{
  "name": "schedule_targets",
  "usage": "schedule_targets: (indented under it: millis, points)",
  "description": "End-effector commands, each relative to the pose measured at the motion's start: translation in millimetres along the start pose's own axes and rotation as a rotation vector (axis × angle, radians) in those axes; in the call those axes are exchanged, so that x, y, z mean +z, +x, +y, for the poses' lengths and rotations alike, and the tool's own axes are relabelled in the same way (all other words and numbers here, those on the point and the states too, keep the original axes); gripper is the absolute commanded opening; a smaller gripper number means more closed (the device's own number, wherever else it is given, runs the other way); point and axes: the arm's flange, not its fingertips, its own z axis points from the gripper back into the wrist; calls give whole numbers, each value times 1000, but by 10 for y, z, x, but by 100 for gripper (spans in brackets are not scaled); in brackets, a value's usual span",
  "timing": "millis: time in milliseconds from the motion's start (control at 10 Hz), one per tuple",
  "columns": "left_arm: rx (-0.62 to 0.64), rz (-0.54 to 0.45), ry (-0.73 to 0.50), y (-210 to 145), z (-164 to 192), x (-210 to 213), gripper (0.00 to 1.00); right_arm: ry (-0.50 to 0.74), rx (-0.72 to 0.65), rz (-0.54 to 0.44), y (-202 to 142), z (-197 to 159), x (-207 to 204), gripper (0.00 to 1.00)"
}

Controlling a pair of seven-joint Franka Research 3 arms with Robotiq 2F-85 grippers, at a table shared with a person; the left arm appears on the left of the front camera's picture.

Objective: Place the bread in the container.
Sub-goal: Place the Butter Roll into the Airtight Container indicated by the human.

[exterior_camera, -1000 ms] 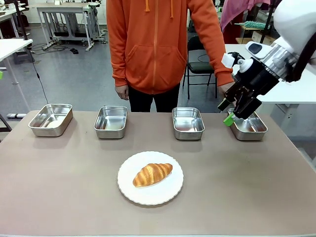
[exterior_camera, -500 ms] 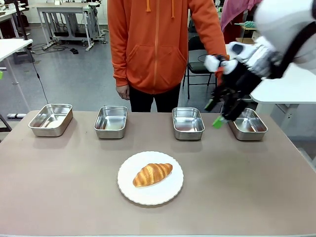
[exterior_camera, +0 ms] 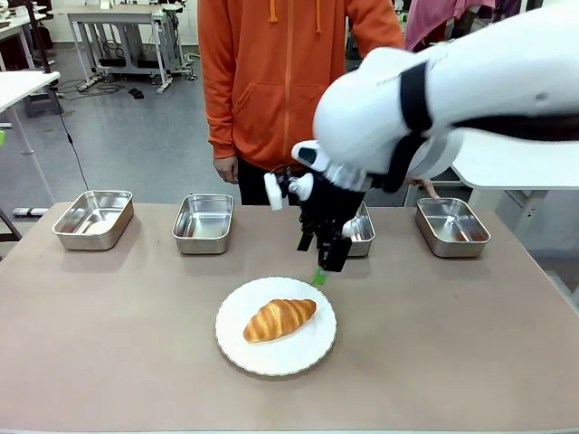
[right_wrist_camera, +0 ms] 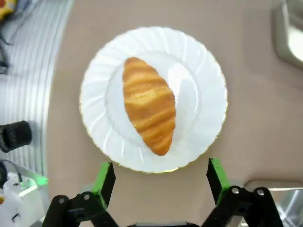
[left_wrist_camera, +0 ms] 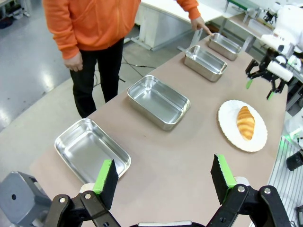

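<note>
The golden-brown bread lies on a round white plate at the table's front middle. My right gripper hangs open just above the plate's far edge, pointing down. In the right wrist view the bread sits ahead of the open right gripper, with nothing between the fingers. My left gripper is open and empty, high above the table's left end. Several steel pans stand in a row. The person's hand points at the rightmost pan, the container.
Other pans sit at the far left, left of middle and, partly hidden behind my right arm, right of middle. A person in an orange hoodie stands at the far side.
My right arm has swung left from the rightmost pan to above the plate's far edge. The bread and pans have not moved.
</note>
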Motion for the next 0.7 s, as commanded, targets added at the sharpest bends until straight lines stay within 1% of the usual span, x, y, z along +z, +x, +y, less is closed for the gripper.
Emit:
schedule_targets:
  millis: [0, 100, 200, 300, 600]
  points:
    - [-4, -4, 1, 5, -19, 13, 100, -71, -50, 98, 155, 91, -20, 100]
    - [-4, -4, 1, 5, -19, 13, 100, -75, -39, 97, 204, 183, -41, 100]
    - [-4, -4, 1, 5, -19, 13, 100, -84, -80, 79, 196, 213, 9, 100]
    - [-4, -4, 1, 5, -19, 13, 100, -43, -14, 68, 171, 87, -87, 100]
    - [-4, -4, 1, 5, -19, 13, 100, -43, -14, 68, 171, 87, -87, 100]
